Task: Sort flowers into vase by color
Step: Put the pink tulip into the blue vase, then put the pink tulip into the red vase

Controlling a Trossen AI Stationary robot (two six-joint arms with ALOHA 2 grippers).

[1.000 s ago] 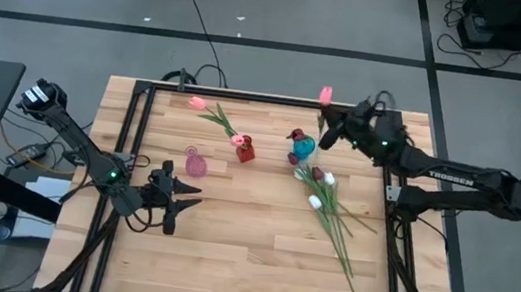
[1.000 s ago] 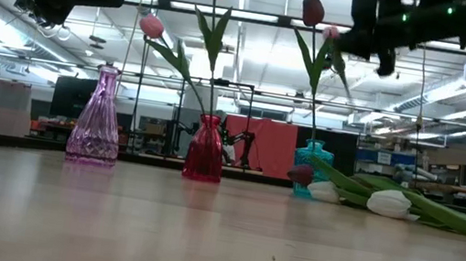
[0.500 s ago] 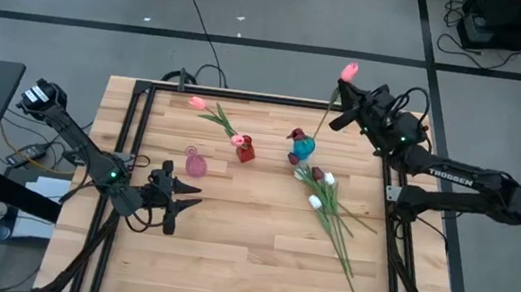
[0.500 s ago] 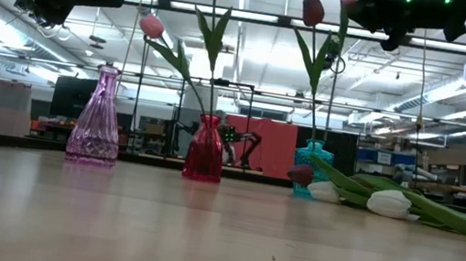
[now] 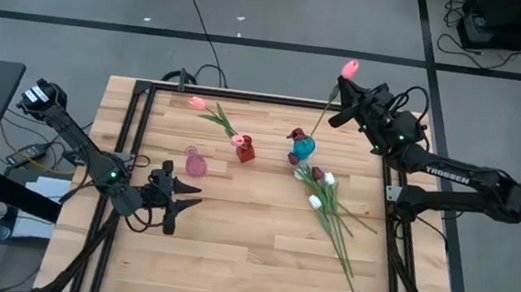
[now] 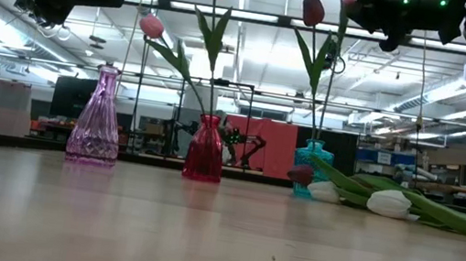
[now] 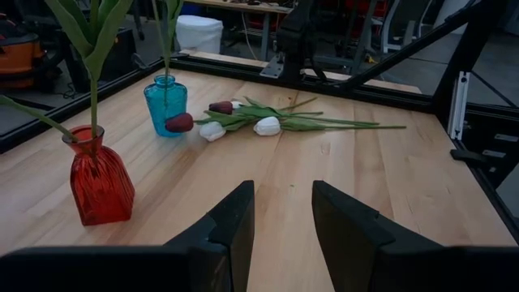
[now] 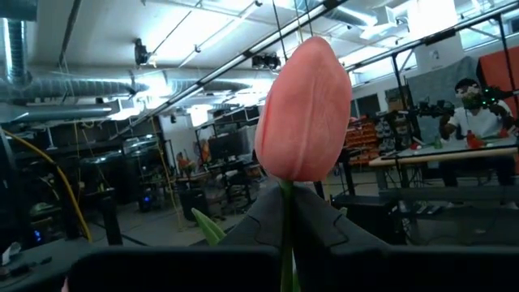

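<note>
High view: wooden plank table (image 5: 229, 233) in a black frame; right gripper (image 5: 339, 96) raised over the far right corner, clenched on the thin green stem of a pink tulip (image 5: 350, 69), whose head points past the far edge; the stem runs down toward the teal vase (image 5: 302, 149), though whether its tip is inside cannot be made out; a dark maroon head (image 5: 295, 134) shows at that vase; red vase (image 5: 246, 150) holds two pink tulips (image 5: 197, 103) leaning left; pink vase (image 5: 196, 165) looks empty; loose bundle of flowers (image 5: 333, 208), white and maroon heads, lies flat just right of the teal vase; left gripper (image 5: 183, 200) waits raised near the left front, fingers apart, holding nothing.

Low view: both arms cut off by the top edge; faceted glass pink vase (image 6: 97, 118), bulbous red vase (image 6: 205, 150), teal vase (image 6: 311, 165) partly hidden by the lying heads (image 6: 389, 203).

Left wrist view: own dark fingers (image 7: 229, 231) spread over bare wood; ribbed red vase (image 7: 96, 177), teal bottle (image 7: 165, 104), bundle (image 7: 268, 125) beyond.

Right wrist view: smooth pink bud (image 8: 304, 109) fills the middle, stem pinched between dark fingers (image 8: 324, 223); a person sits blurred far behind.
</note>
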